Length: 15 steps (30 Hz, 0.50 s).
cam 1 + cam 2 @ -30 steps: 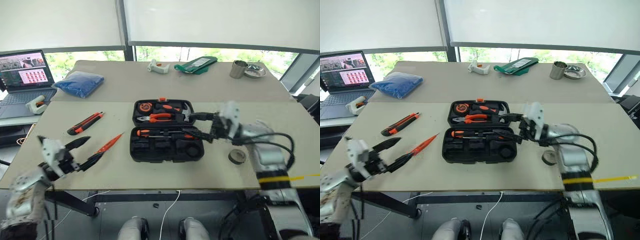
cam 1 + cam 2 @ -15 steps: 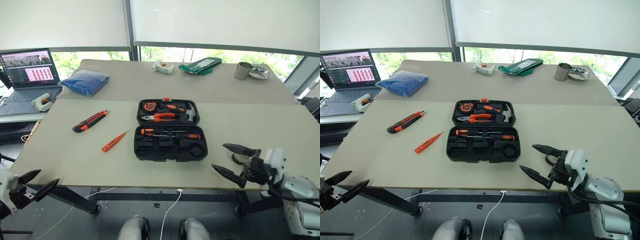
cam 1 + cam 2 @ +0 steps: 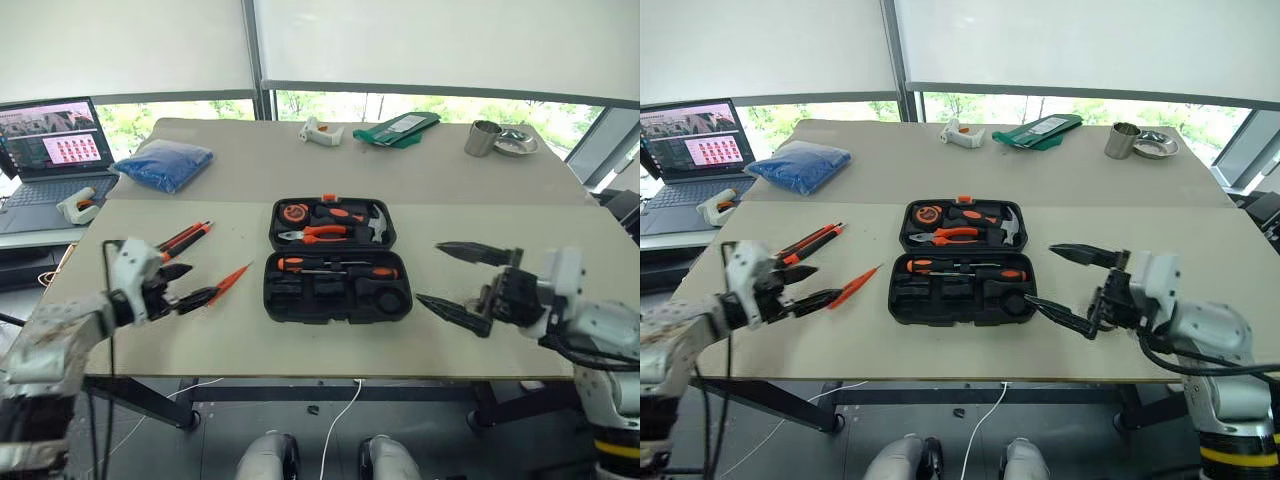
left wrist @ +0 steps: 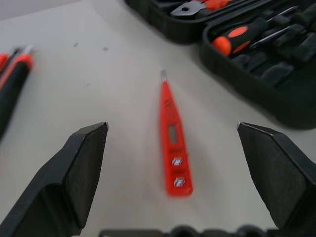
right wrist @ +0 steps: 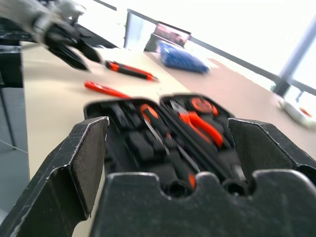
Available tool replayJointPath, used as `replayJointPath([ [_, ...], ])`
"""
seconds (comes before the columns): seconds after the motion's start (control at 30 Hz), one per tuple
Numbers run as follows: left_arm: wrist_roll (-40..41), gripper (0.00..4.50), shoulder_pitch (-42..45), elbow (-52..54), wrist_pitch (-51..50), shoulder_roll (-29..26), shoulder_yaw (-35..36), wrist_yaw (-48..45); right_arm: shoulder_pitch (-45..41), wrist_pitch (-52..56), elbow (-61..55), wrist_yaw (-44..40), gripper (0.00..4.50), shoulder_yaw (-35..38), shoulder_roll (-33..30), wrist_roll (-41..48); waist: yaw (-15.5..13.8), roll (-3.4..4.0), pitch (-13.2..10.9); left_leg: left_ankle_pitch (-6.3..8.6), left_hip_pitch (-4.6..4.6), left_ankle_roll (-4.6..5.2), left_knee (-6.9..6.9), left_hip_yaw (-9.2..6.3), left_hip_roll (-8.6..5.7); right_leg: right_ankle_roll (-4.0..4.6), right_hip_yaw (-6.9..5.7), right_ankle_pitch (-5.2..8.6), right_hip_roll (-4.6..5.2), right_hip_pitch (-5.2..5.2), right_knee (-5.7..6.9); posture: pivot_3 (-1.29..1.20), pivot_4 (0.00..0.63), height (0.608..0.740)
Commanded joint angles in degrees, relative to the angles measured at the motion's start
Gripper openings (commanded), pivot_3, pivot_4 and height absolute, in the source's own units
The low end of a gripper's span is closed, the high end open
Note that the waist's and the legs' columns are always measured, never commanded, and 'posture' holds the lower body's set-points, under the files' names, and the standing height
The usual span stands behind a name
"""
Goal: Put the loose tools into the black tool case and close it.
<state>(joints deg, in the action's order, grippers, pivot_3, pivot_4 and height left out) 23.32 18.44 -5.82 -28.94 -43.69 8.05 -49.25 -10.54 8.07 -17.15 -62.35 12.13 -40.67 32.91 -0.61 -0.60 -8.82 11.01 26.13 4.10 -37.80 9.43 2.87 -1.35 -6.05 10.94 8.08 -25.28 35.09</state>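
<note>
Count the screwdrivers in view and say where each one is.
3. Two black-and-orange screwdrivers lie in the open black tool case; the slim orange screwdriver lies on the table to its left. Others may be hidden.

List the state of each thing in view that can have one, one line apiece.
Black tool case: open, lid flat on the table, screwdrivers stowed.
Slim orange screwdriver: loose on the table, left of the case.
Utility knife: loose on the table, farther left.
Laptop: open, screen lit.
Left gripper: jaws open, empty, near the slim screwdriver.
Right gripper: jaws open, empty, right of the case.
</note>
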Motion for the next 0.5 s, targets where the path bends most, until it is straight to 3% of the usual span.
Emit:
replayJointPath([
  [0.03, -4.12, 4.5, 2.79, -3.96, 0.5, 1.75, -3.13, 2.51, -1.46, 1.04, 0.47, -2.63, 4.46, -1.67, -2.64, -0.6, -0.07, -0.04, -0.02, 0.0, 0.0, 0.02, -0.01, 0.0, 0.0, 0.0, 0.0, 0.0, 0.0, 0.01, 0.0, 0.0, 0.15, 0.74],
  [0.1, -6.57, 4.5, 3.29, -6.21, 2.21, 2.08, -5.51, 1.77, -3.83, 2.25, 1.57, -2.71, 4.46, -1.87, -3.22, 0.42, -0.01, -0.1, -0.06, -0.01, 0.0, 0.07, -0.04, -0.01, -0.01, 0.0, 0.0, 0.0, -0.01, 0.04, 0.0, 0.0, 0.15, 0.74],
  [0.23, -9.12, 3.42, 3.57, -9.66, 4.31, 2.78, -6.92, 1.74, -6.81, 4.34, 1.98, -3.03, 4.5, -1.98, -3.84, 1.45, -0.09, -0.1, -0.07, -0.01, -0.02, 0.01, -0.07, -0.03, 0.02, -0.02, 0.0, 0.03, 0.01, 0.03, 0.0, 0.0, 0.15, 0.74],
  [0.43, -5.73, 1.08, 3.74, -10.69, 8.59, 5.04, -3.74, -1.3, -5.85, 4.53, 1.78, -3.42, 4.5, -1.32, -4.06, 0.92, -0.3, -0.1, -0.07, 0.05, -0.14, 0.07, -0.07, -0.06, -0.04, 0.16, -0.05, 0.09, 0.21, 0.13, -0.02, 0.0, 0.15, 0.74],
  [0.5, -2.82, 0.49, 4.52, -10.55, 12.17, 6.39, -1.01, -3.82, -5.19, 4.55, 1.5, -3.29, 4.5, -0.86, -4.15, 0.9, -0.43, -0.12, -0.08, 0.05, -0.13, 0.09, -0.07, -0.05, -0.07, 0.14, -0.08, 0.0, 0.25, 0.15, -0.02, 0.0, 0.15, 0.74],
])
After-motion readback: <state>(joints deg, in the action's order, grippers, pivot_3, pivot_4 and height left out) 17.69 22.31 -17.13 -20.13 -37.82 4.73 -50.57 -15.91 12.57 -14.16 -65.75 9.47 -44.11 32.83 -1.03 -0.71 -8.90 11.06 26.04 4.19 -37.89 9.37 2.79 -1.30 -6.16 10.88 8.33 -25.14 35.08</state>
